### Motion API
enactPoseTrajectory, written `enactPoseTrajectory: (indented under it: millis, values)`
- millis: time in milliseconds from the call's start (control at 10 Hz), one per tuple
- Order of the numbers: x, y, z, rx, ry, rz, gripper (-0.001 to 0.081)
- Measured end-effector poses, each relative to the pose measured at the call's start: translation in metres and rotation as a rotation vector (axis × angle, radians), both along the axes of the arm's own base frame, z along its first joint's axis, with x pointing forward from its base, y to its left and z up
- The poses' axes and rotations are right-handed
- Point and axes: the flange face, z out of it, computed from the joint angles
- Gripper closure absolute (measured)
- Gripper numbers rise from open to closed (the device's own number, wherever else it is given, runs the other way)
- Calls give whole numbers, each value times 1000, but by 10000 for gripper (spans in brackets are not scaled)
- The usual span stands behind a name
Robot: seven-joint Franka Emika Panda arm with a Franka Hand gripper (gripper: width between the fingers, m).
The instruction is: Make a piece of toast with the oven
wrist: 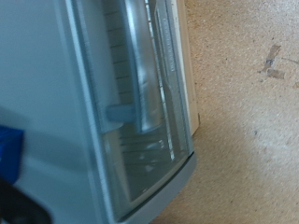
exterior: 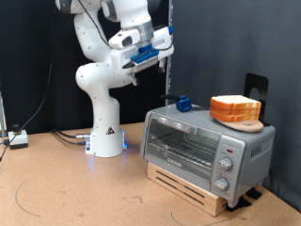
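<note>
Clearly, we see the oven (exterior: 209, 144) resting on a wooden base (exterior: 188, 183), door closed, with the bread pile (exterior: 236, 108) on a board on its roof. Which slice is the piece of toast we cannot tell. The gripper (exterior: 162, 58) hangs above the oven, apart from it; the claw is released. We judge bread light, soft and crumbly, best pinched gently at the crust edges. The door's bar handle (wrist: 142, 65) looks stiff, smooth.
</note>
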Motion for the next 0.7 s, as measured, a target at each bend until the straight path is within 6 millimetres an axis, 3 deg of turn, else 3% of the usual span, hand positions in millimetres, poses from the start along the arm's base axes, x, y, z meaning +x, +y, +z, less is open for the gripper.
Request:
enactPoseTrajectory:
  millis: [300, 700]
  values:
    - [10, 1, -24, -10, -14, 27, -1]
    - [4, 9, -23, 139, 18, 84, -1]
